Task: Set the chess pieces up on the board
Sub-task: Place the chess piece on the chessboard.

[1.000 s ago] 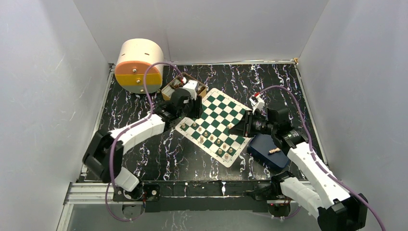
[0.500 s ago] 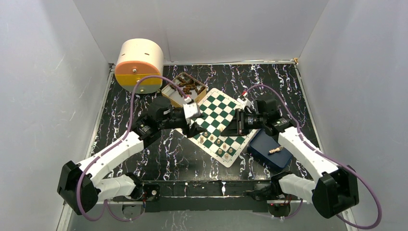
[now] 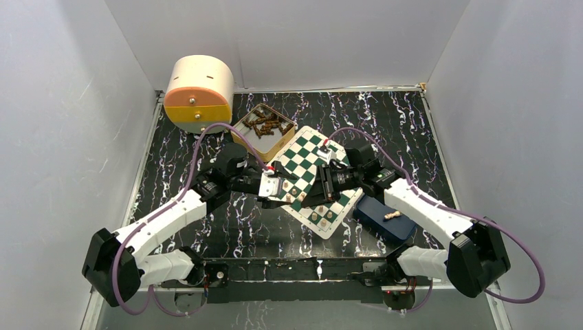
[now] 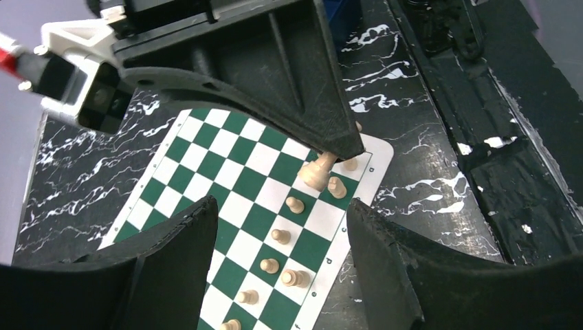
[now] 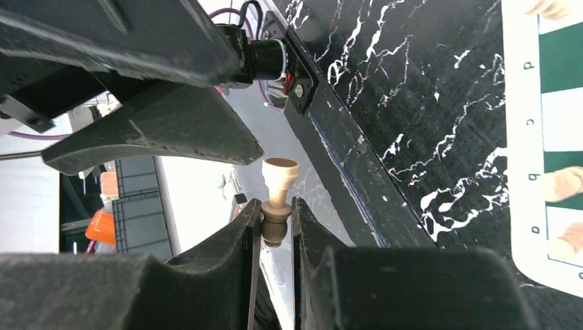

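Black, white-veined desk (image 3: 399, 124), pale walls. Board (image 5: 522, 96) border lettered "d", "c". Left end effector (image 4: 280, 210) spread; right end effector (image 5: 275, 206) pinching chess piece (image 5: 280, 172).

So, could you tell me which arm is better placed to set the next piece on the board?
Right. The right gripper is shut on a piece, held over the board beside the standing pieces. The left gripper is open and empty.

A cream-and-orange round drum (image 3: 199, 93) stands far beyond the left gripper (image 3: 289, 191), with a tan tin (image 3: 273, 145) nearer. A dark blue tray (image 3: 375, 212) lies just right of the right gripper (image 3: 309, 194) on the black marbled table (image 3: 412, 130).
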Available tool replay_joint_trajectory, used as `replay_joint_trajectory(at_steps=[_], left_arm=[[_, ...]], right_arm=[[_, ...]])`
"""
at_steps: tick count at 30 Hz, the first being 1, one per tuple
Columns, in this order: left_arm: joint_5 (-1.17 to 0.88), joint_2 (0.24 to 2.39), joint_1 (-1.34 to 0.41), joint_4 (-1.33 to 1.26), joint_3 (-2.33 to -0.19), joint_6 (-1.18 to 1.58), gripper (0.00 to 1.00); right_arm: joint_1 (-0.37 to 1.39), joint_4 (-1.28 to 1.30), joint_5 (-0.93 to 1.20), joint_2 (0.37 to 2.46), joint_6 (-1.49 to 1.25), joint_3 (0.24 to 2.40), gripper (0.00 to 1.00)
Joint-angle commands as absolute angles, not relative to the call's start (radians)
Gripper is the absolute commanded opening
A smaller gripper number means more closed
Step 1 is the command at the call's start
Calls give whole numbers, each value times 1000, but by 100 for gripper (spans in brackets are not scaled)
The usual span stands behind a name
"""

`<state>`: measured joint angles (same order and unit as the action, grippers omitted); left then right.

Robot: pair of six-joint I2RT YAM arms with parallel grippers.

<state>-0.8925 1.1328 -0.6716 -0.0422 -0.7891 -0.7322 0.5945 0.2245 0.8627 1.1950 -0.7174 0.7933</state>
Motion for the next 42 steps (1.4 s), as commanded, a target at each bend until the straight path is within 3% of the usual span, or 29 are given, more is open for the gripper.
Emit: replay_joint_trajectory(at_steps=[1, 18, 27, 30, 35, 42], left_arm=[[-988, 1140, -682, -6, -805, -825, 66], [-978, 1193, -731, 48, -832, -852, 56], [-954, 1207, -737, 87, -854, -830, 25], [-909, 1210, -737, 87, -868, -766, 13], [-881, 1215, -736, 8, -866, -588, 7], [-725, 1200, -736, -437, -789, -23, 5]], right_arm=[[615, 155, 861, 1210, -749, 857, 27], [639, 135, 842, 1260, -767, 906, 26], [645, 201, 796, 1258, -728, 920, 32], [645, 245, 711, 1222, -692, 945, 36], [646, 215, 566, 1123, -696, 947, 37], [645, 177, 429, 1030, -703, 919, 39]])
